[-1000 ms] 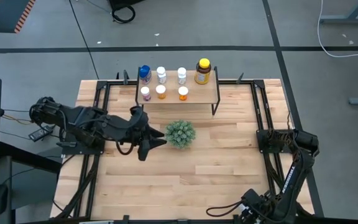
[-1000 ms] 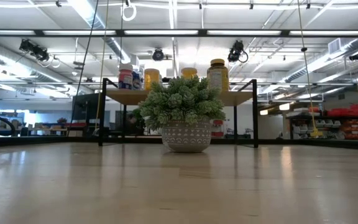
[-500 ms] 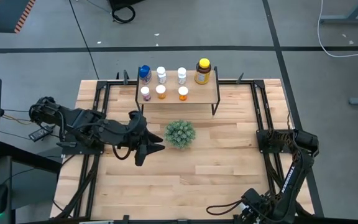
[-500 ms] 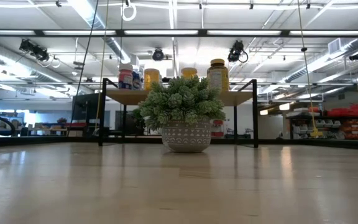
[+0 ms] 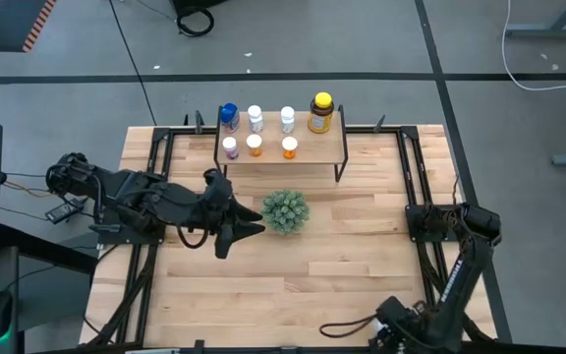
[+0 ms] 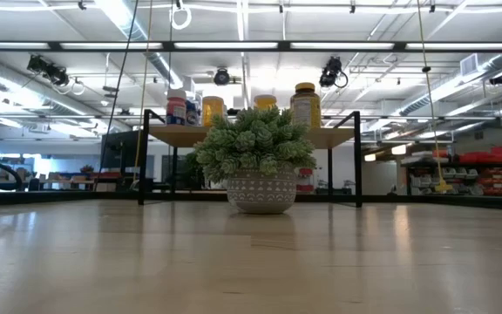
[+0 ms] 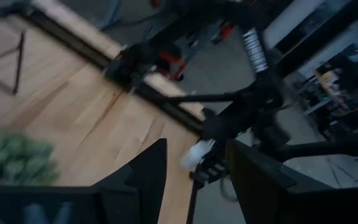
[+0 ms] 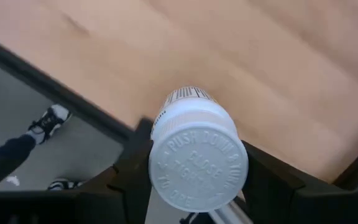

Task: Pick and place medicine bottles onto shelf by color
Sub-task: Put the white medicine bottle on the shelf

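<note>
Warehouse-looking room with strip lights behind your light wooden table [image 5: 362, 256], and somebody's dark trouser legs and sneakers [image 8: 48, 121] show on the floor past the table edge in the right wrist view.

Your shelf [image 5: 317, 152] sits at the far side with seven medicine bottles [image 5: 254, 145] on it: a blue one, two white ones and the amber bottle [image 5: 321, 112] with the yellow cap in the back row, then three small white-capped ones in front. The potted plant [image 5: 285, 211] stands mid-table, just in front of the shelf.

Your left gripper [image 5: 242, 229] hangs over the table just beside the plant, fingers apart with nothing between them.

Your right gripper [image 8: 194, 180] is down at the near right corner. Its wrist view shows a white bottle [image 8: 194, 155] with a push-down cap sitting between the two fingers, clamped from both sides.
</note>
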Robot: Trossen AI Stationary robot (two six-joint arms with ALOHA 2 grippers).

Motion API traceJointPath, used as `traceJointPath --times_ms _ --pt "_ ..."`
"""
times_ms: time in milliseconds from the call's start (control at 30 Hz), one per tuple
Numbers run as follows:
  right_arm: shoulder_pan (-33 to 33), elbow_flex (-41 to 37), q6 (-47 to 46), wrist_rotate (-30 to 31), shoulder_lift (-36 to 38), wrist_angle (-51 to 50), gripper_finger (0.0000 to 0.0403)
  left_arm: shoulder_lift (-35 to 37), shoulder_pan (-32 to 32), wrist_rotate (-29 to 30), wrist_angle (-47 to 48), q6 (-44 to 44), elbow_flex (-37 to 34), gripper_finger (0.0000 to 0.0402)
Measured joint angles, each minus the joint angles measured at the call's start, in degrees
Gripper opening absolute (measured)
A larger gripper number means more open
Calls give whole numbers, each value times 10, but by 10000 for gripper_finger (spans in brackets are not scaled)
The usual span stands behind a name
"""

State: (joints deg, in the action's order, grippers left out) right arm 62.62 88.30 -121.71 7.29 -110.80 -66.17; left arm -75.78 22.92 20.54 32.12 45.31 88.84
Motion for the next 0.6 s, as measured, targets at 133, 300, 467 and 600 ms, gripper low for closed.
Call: traceJointPath --times_ms 133,300,467,600 --pt "-58 33 84 2 0 -34 214 1 0 0 -48 -40 0 173" --pt "-173 100 240 7 0 -78 214 22 -6 0 -47 -60 0 173" --pt "-301 176 390 27 0 -137 214 66 -6 -1 -32 -114 0 173" --pt "-400 231 479 32 0 -193 214 117 -12 1 -10 -144 1 172"
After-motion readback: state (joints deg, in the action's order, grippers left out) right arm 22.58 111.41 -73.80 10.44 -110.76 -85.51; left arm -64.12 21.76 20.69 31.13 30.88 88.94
